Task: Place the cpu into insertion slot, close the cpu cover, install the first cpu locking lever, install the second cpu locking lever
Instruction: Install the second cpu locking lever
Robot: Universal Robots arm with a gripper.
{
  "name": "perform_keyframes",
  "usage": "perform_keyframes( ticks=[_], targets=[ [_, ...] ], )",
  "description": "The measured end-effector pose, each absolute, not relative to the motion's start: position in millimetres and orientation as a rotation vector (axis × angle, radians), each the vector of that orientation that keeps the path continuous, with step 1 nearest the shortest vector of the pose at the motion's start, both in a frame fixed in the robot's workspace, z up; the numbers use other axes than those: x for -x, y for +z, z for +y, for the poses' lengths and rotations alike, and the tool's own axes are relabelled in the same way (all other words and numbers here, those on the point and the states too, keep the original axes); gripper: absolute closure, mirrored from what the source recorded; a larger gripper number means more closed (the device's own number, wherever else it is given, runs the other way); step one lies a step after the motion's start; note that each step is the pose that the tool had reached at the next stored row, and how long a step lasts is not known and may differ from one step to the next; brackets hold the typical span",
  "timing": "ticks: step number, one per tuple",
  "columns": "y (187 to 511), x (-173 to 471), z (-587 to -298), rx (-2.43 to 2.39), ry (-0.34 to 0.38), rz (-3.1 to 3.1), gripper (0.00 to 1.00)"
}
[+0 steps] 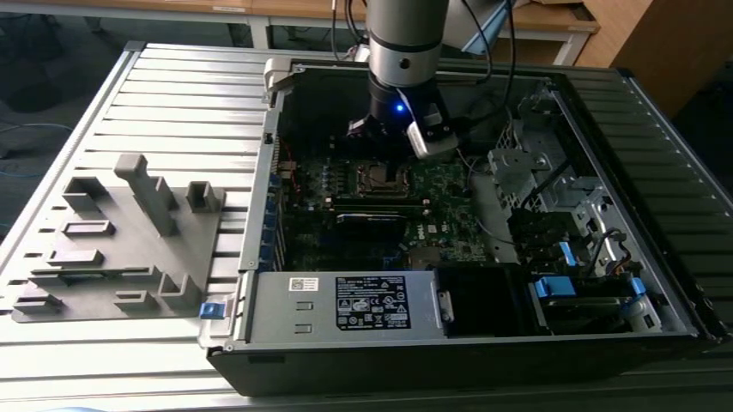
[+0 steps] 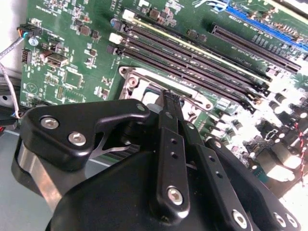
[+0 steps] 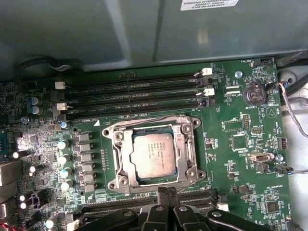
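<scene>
Cpu (image 3: 153, 155) sits seated in the insertion slot (image 3: 185, 166) under the cpu cover (image 3: 126, 155), so my end effector (image 3: 167, 194), fingers pressed together and empty, hovers at the slot's edge.

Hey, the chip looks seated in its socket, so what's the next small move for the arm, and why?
Probably ease the gripper a little toward the near edge of the cpu cover. The cpu already lies in the insertion slot with the frame around it, and the shut fingers hover just beside that edge.
</scene>
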State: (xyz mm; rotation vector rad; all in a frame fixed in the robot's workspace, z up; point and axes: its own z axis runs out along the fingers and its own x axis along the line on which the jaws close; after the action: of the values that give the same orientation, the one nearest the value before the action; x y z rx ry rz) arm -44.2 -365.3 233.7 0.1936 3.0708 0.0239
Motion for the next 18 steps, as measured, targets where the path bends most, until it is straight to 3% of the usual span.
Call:
perform_keyframes(
  ticks=[18],
  targets=[
    [233.2,53.5,-371.3,-0.194,0.024,3.071,0.89]
  ],
)
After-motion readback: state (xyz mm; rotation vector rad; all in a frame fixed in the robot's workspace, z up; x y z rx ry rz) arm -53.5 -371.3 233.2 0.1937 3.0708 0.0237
